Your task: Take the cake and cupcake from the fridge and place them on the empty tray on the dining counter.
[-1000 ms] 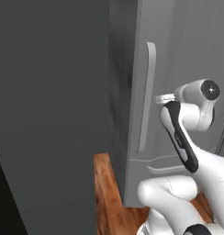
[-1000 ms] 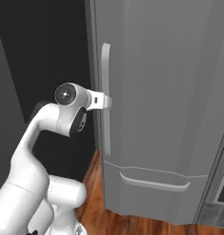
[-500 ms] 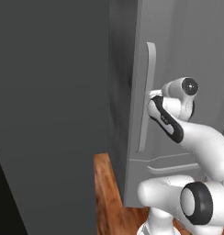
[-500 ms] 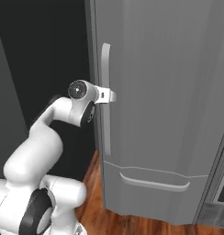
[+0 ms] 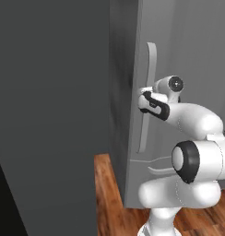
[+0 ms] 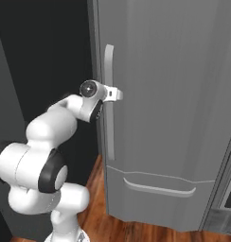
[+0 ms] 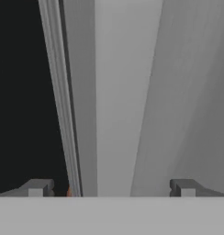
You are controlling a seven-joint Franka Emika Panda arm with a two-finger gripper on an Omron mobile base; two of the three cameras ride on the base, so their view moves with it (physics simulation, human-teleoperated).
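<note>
The fridge point(image 6: 174, 94) stands shut, a dark wall point(image 5: 45, 115) close on its left and wooden floor point(image 5: 107, 193) below. The arm reaches forward at mid-height, its tool point(image 7: 111, 188) at the door's long pale handle point(image 6: 109, 108), fingers point(image 7: 38, 187) spread wide apart on either side of it, gripping nothing. A drawer point(image 6: 160, 189) sits under the door.
</note>
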